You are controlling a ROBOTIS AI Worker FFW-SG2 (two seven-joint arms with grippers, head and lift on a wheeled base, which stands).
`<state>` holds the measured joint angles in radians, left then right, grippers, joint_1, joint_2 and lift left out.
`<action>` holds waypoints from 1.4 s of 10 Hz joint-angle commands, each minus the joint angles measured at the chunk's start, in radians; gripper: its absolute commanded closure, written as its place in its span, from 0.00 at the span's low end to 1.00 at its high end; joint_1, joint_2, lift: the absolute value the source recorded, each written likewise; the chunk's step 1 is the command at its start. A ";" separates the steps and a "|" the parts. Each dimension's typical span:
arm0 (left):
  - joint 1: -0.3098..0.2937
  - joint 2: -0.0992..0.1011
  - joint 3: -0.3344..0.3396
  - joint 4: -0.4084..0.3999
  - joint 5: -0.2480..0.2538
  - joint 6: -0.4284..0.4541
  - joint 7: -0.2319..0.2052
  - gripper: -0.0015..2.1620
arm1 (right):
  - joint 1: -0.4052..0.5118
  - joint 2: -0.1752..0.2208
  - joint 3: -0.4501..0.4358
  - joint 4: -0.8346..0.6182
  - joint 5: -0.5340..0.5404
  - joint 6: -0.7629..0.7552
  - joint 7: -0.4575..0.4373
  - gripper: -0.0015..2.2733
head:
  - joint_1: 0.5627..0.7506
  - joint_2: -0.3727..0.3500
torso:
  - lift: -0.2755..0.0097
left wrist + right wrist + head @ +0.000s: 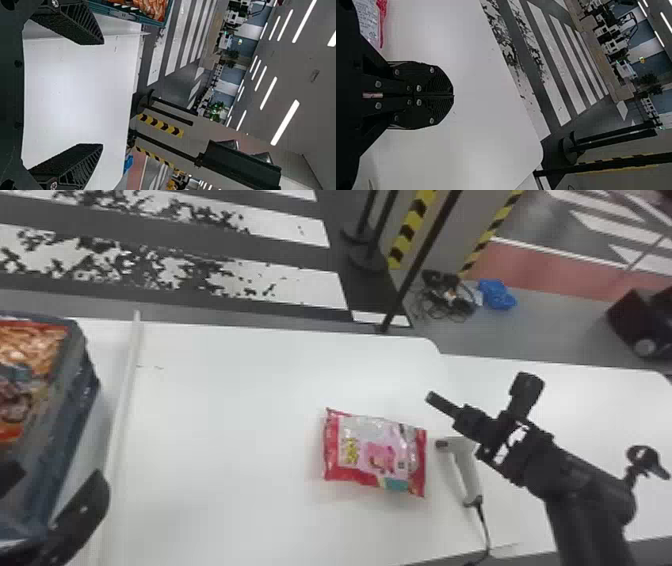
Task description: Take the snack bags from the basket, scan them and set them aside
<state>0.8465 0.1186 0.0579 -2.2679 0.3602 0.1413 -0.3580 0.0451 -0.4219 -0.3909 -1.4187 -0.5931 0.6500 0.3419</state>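
With the clock centred on the head view and twelve pointing away, the left gripper [62, 482] is nearest, at eight o'clock, its two fingers well apart with nothing between them. The dark blue basket [70, 445] sits at nine, overlapped by that gripper in view; whether they touch, I cannot tell. An orange-and-red snack bag [37, 345] shows inside it. A raised white strip [127, 375] crosses the table [225, 425] just beside the basket.

At five o'clock the pink-and-red snack bag [377, 452] lies flat on the table, front up. The white handheld barcode scanner [467, 470] lies at four, near the bag's right end, its black cable [482, 525] running towards six. Slightly farther, at three, is the right gripper [434, 397], its fingers closed together, empty.

Beyond the table, black cables [445, 300] and a blue bundle [496, 295] lie on the floor at two o'clock.
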 commanded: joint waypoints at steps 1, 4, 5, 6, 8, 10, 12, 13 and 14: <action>-0.003 -0.001 -0.006 0.013 0.000 -0.013 -0.001 0.03 | -0.016 -0.012 0.035 0.049 0.038 -0.016 0.005 0.99 | 0.70 0.03 | 0.70; -0.012 0.001 -0.010 0.031 0.000 -0.031 -0.006 0.03 | -0.031 -0.029 0.069 0.109 0.075 -0.013 0.017 0.99 | 0.70 0.03 | 0.70; -0.012 0.001 -0.010 0.037 0.003 -0.053 -0.010 0.03 | -0.028 -0.031 0.075 0.107 0.081 0.003 0.019 0.99 | 0.70 0.03 | 0.70; -0.014 0.003 -0.009 0.039 0.006 -0.056 -0.013 0.03 | -0.018 -0.034 0.078 0.100 0.079 0.027 0.019 0.99 | 0.70 0.03 | 0.70; -0.021 0.007 -0.007 0.050 0.020 -0.062 -0.026 0.03 | 0.038 -0.034 0.067 0.034 0.076 0.113 0.019 0.99 | 0.70 0.03 | 0.70; -0.033 0.012 -0.006 0.054 0.036 -0.065 -0.032 0.03 | 0.104 -0.031 0.032 -0.052 0.058 0.205 0.017 0.99 | 0.70 0.03 | 0.70; -0.040 0.015 -0.004 0.060 0.048 -0.084 -0.041 0.03 | 0.180 -0.026 -0.008 -0.154 0.035 0.288 0.014 0.99 | 0.70 0.03 | 0.70; -0.041 0.018 -0.004 0.065 0.059 -0.096 -0.045 0.03 | 0.217 -0.023 -0.026 -0.187 0.016 0.303 0.014 0.99 | 0.70 0.03 | 0.70; -0.040 0.019 -0.001 0.067 0.065 -0.105 -0.052 0.03 | 0.252 -0.017 -0.039 -0.216 -0.005 0.319 0.016 0.99 | 0.70 0.03 | 0.70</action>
<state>0.8067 0.1371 0.0561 -2.2034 0.4208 0.0412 -0.4092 0.2777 -0.4414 -0.4226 -1.6190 -0.5863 0.9600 0.3570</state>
